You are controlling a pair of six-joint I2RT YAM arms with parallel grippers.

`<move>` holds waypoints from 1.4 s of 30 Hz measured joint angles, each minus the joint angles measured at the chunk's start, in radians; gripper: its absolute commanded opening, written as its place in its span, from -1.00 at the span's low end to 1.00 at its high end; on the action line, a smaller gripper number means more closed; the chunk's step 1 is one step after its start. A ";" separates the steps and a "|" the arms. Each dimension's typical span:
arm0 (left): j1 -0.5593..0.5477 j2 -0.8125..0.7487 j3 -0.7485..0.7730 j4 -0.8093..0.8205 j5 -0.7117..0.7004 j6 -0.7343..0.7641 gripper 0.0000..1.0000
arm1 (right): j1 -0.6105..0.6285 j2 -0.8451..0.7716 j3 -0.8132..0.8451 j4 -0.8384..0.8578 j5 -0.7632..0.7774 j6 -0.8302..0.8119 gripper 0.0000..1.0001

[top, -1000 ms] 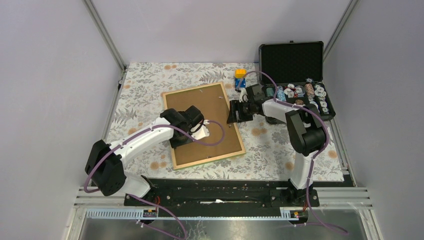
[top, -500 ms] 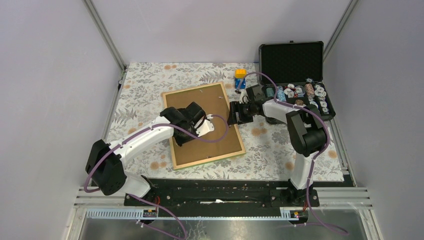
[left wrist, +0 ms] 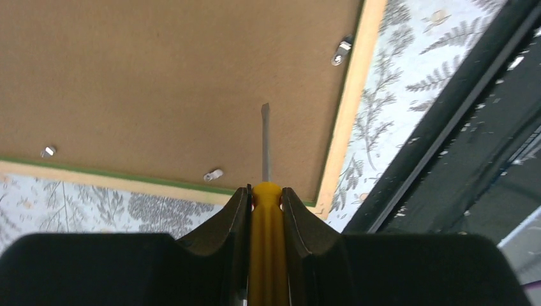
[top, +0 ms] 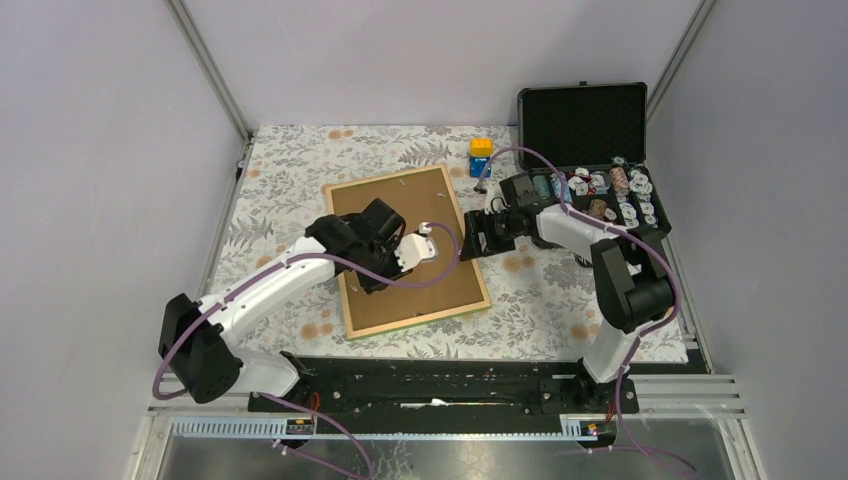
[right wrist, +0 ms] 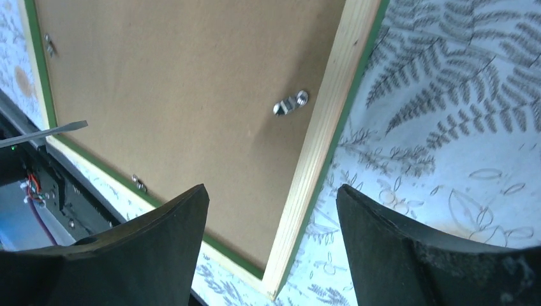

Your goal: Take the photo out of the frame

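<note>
Yellow screwdriver (left wrist: 265, 145) pinched in left gripper (left wrist: 265, 199), right gripper (right wrist: 271, 192) spread over face-down frame (right wrist: 185, 95)

Soft, even light falls from overhead in the top view. The arms cast only faint shadows on the frame (top: 400, 190) and the patterned cloth (top: 540, 300). The open black case (top: 583, 122) swallows detail in its lid, and its small contents are too tiny to resolve. In the left wrist view the left tool (left wrist: 266, 194) and the screwdriver (left wrist: 266, 217) handle sit blurred against the lens, while the brown board is sharp. The right tool (right wrist: 271, 191) fingers (right wrist: 159, 242) are dark and soft-edged, and the cloth beyond them looks washed out and bluish-white.
</note>
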 measured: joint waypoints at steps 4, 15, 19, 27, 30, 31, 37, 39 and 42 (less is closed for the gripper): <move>0.000 -0.028 0.000 0.020 0.092 0.009 -1.00 | 0.000 -0.056 -0.056 -0.019 -0.012 -0.033 0.55; -0.009 -0.038 -0.049 0.113 0.220 0.010 -1.00 | 0.001 -0.066 -0.145 -0.056 -0.024 -0.076 0.45; -0.024 -0.041 -0.082 0.123 0.233 0.017 -1.00 | 0.002 -0.063 -0.145 -0.055 -0.042 -0.079 0.38; -0.042 -0.060 -0.107 0.124 0.232 0.021 -1.00 | 0.004 -0.035 -0.142 -0.035 -0.063 -0.076 0.09; -0.042 -0.071 -0.107 0.125 0.224 0.020 -1.00 | 0.006 -0.010 -0.122 -0.029 -0.060 -0.069 -0.15; -0.040 -0.076 -0.107 0.125 0.222 0.019 -1.00 | 0.007 -0.001 -0.113 -0.030 -0.051 -0.067 -0.21; -0.016 -0.104 -0.107 0.127 0.226 0.016 -1.00 | 0.009 0.064 -0.027 -0.048 -0.004 -0.062 -0.49; 0.000 -0.110 -0.107 0.130 0.232 0.017 -1.00 | 0.011 0.089 0.011 -0.056 0.008 -0.077 -0.53; 0.022 -0.112 -0.109 0.142 0.245 0.017 -1.00 | 0.013 0.131 0.083 -0.055 0.038 -0.118 -0.57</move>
